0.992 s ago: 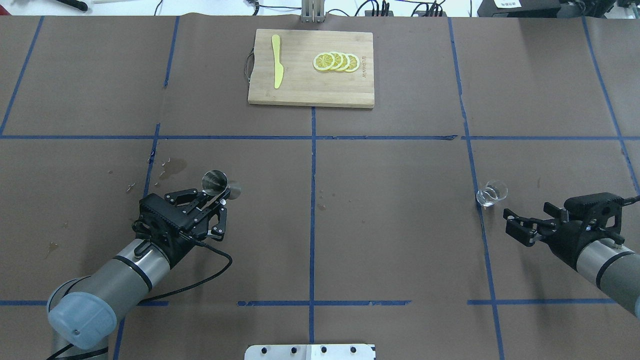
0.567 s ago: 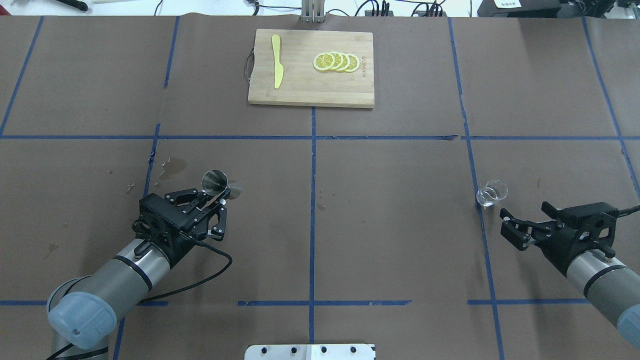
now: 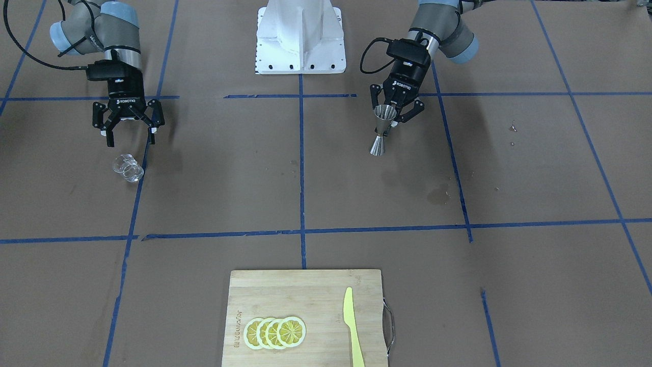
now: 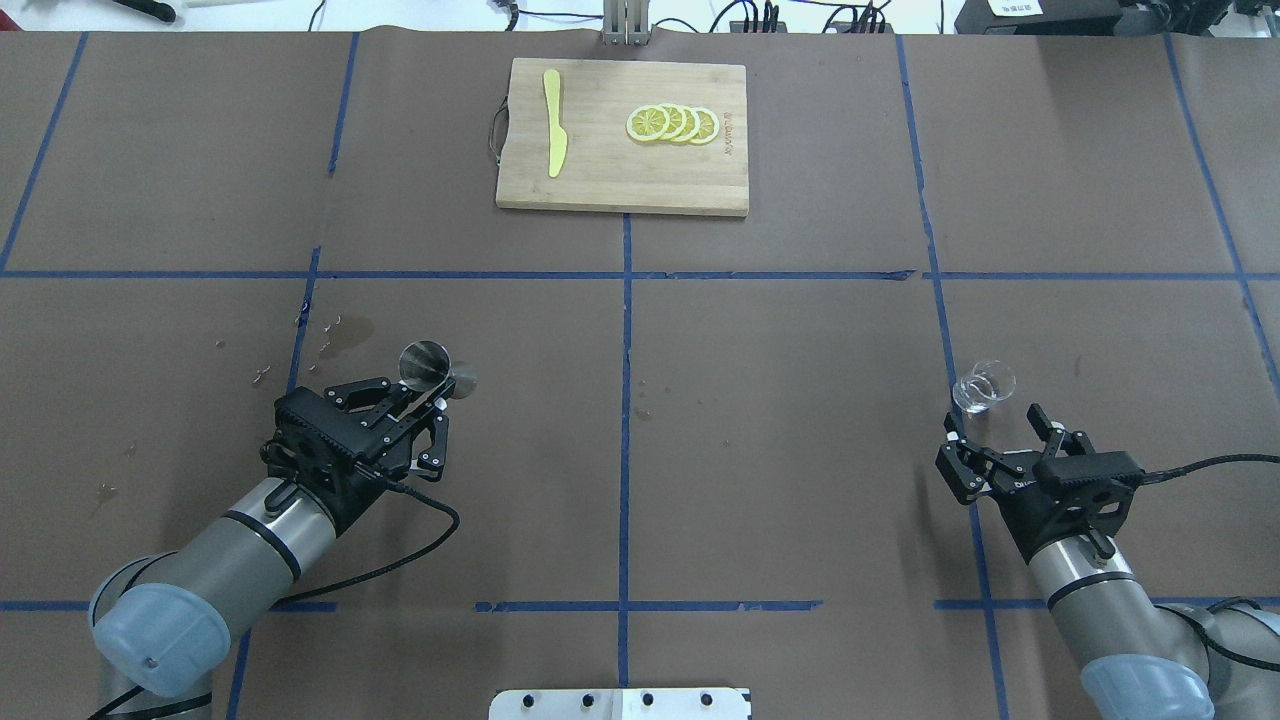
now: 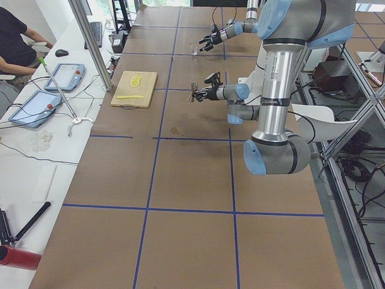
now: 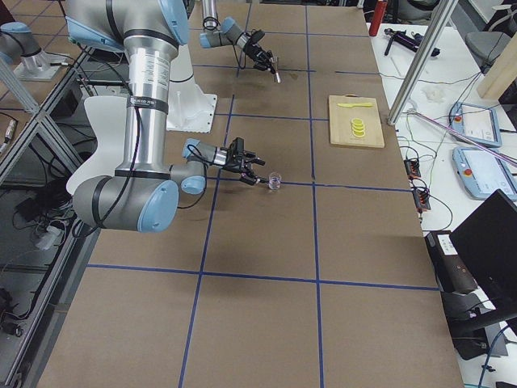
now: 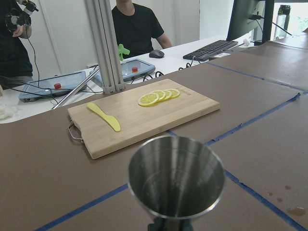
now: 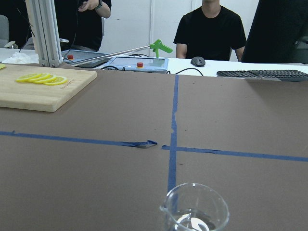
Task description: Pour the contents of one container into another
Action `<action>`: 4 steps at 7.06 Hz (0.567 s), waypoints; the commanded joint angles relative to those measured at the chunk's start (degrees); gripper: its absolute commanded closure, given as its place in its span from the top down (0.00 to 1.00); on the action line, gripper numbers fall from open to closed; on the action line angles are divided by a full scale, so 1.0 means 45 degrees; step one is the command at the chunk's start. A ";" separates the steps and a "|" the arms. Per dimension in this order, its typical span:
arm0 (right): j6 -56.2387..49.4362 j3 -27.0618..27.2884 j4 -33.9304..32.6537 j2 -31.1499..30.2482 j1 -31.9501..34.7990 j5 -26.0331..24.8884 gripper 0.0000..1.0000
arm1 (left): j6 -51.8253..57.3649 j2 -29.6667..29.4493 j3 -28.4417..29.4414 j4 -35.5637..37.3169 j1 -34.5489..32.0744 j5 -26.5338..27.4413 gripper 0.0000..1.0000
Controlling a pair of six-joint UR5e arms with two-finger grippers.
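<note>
The left tool [image 3: 389, 120] gripped the upright jigger [image 3: 378, 145]. The right tool [image 4: 992, 420], jaws spread wide, hovered just beside the glass [image 4: 983, 387], not touching.

The counter [image 4: 780, 450] is covered in brown paper and is divided into squares by blue tape lines [image 4: 625, 400]. A white desk [image 5: 24, 168] is set along one long side of it, and on this desk two control panels [image 5: 63, 76], a keyboard [image 7: 211, 49] and a mouse [image 7: 155, 54] are laid out. An aluminium post [image 5: 90, 42] is fixed at the counter's edge. Behind the desk a plain white wall [image 8: 130, 24] is seen, and a person in a black shirt [image 8: 211, 29] is seated before it. The room is evenly lit, and only soft shadows are cast on the paper.
</note>
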 commanded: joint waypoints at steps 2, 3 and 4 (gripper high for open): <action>0.0023 -0.0731 0.0219 0.0344 0.0044 -0.0020 0.99 | 0.0001 0.0037 0.0013 0.0000 -0.0020 0.0000 0.00; 0.0023 -0.0907 0.0491 0.0344 0.0044 -0.0040 0.99 | 0.0001 0.0057 0.0013 0.0000 -0.0039 0.0000 0.00; 0.0004 -0.0986 0.0494 0.0402 0.0044 -0.0040 0.98 | 0.0001 0.0057 0.0032 0.0000 -0.0039 0.0000 0.00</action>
